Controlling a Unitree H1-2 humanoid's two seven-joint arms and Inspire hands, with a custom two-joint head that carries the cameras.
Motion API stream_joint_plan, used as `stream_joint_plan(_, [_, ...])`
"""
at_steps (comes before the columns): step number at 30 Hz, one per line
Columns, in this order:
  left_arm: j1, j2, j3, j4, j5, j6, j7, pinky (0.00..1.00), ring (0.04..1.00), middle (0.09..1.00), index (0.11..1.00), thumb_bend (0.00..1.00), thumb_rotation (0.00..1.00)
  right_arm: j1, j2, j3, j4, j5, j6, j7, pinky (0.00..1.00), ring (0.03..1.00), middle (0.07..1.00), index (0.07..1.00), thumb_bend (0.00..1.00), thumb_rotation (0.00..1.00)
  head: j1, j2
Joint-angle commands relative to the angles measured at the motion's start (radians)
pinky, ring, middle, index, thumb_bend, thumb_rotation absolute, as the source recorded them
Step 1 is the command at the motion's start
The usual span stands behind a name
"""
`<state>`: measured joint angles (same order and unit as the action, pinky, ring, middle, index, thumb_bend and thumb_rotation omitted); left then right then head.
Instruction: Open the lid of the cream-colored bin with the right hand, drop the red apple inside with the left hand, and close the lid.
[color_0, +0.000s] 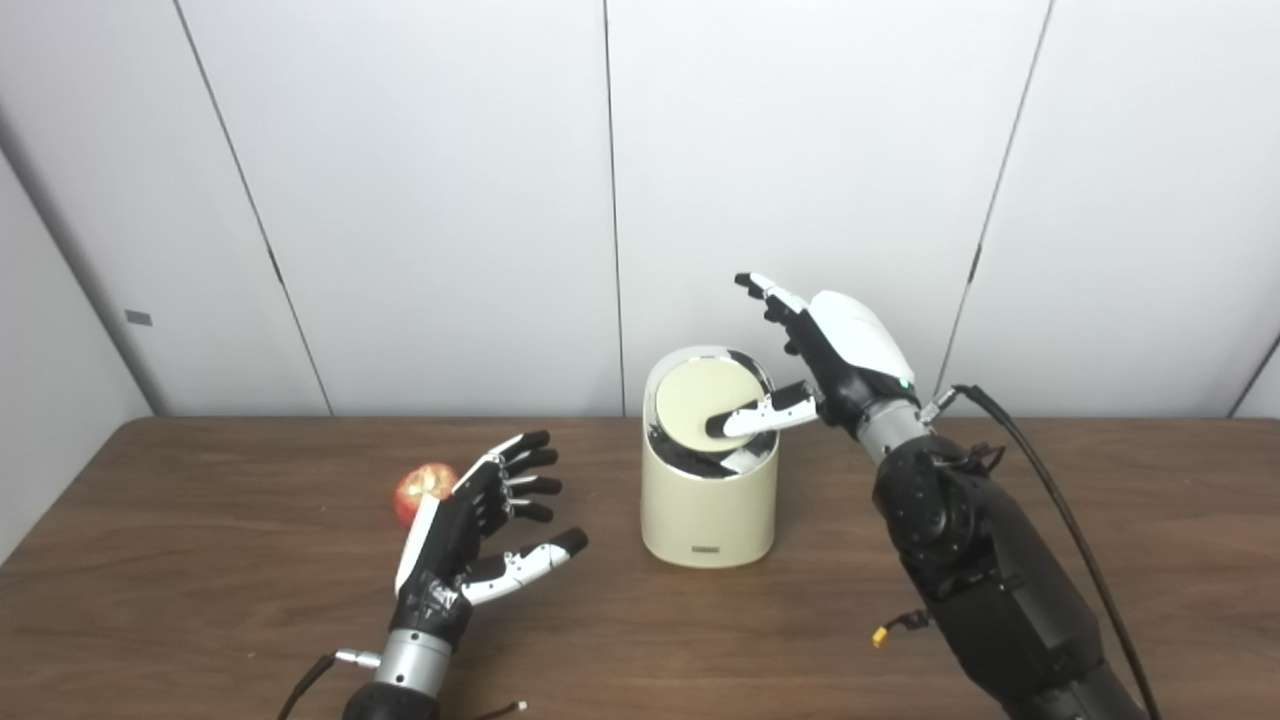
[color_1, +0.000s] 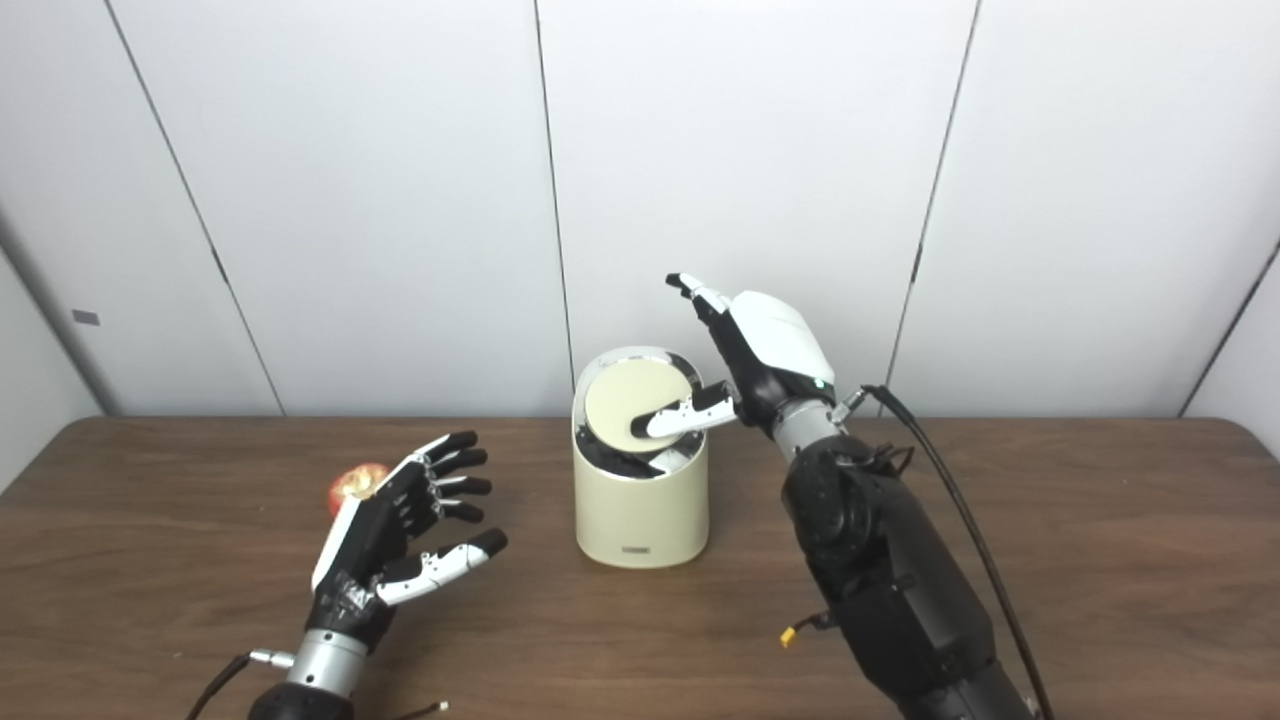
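Bin standing mid-worktop, lid still shut under thumb of right hand; that hand spread open, gripping nothing. Apple lying left of bin, partly hiding behind left hand, also open and empty. Risk: thumb slipping, lid, once open, swinging back before apple arriving. Left hand's own fingers standing between apple and bin. Cable trailing right of bin.

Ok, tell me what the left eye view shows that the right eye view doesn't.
Only the left eye view: more of the red apple clear of the left hand. Only the right eye view: the table, at its far right corner. Both: the right hand with its thumb over the shut lid of the cream-colored bin.
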<state>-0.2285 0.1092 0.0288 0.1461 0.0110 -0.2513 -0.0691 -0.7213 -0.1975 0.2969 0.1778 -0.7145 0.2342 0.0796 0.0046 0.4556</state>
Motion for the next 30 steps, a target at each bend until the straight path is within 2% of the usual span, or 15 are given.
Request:
stream_joint_plan(1, [-0.039, -0.001, -0.003, -0.019, 0.012, -0.040, 0.010, 0.61, 0.712, 0.794, 0.833, 0.73, 0.13, -0.068, -0.009, 0.007, -0.006, -0.025, -0.039, -0.033, 0.68, 0.833, 0.903, 0.921, 0.90, 0.31, 0.001, 0.004])
stream_joint_plan(5, [-0.038, -0.005, -0.008, -0.026, 0.012, -0.032, 0.012, 0.61, 0.723, 0.798, 0.833, 0.73, 0.14, -0.070, -0.009, 0.016, 0.023, -0.030, -0.057, -0.052, 0.68, 0.836, 0.906, 0.922, 0.92, 0.36, 0.013, 0.007])
stream_joint_plan(17, [-0.036, -0.014, -0.011, -0.036, 0.022, -0.027, 0.021, 0.63, 0.726, 0.788, 0.824, 0.74, 0.14, -0.069, -0.022, 0.038, 0.033, -0.054, -0.046, -0.040, 0.69, 0.844, 0.921, 0.936, 0.88, 0.32, 0.021, 0.020])
stream_joint_plan(24, [-0.030, -0.012, -0.012, -0.049, 0.020, -0.018, 0.020, 0.64, 0.734, 0.793, 0.825, 0.74, 0.15, -0.080, -0.046, 0.075, 0.042, -0.097, -0.026, -0.012, 0.69, 0.842, 0.919, 0.948, 0.90, 0.30, 0.022, 0.029])
stream_joint_plan(30, [-0.028, -0.009, -0.011, -0.062, 0.018, -0.007, 0.020, 0.63, 0.729, 0.792, 0.825, 0.74, 0.14, -0.092, -0.073, 0.127, 0.031, -0.175, 0.008, 0.045, 0.68, 0.838, 0.927, 0.959, 0.94, 0.24, 0.021, 0.036])
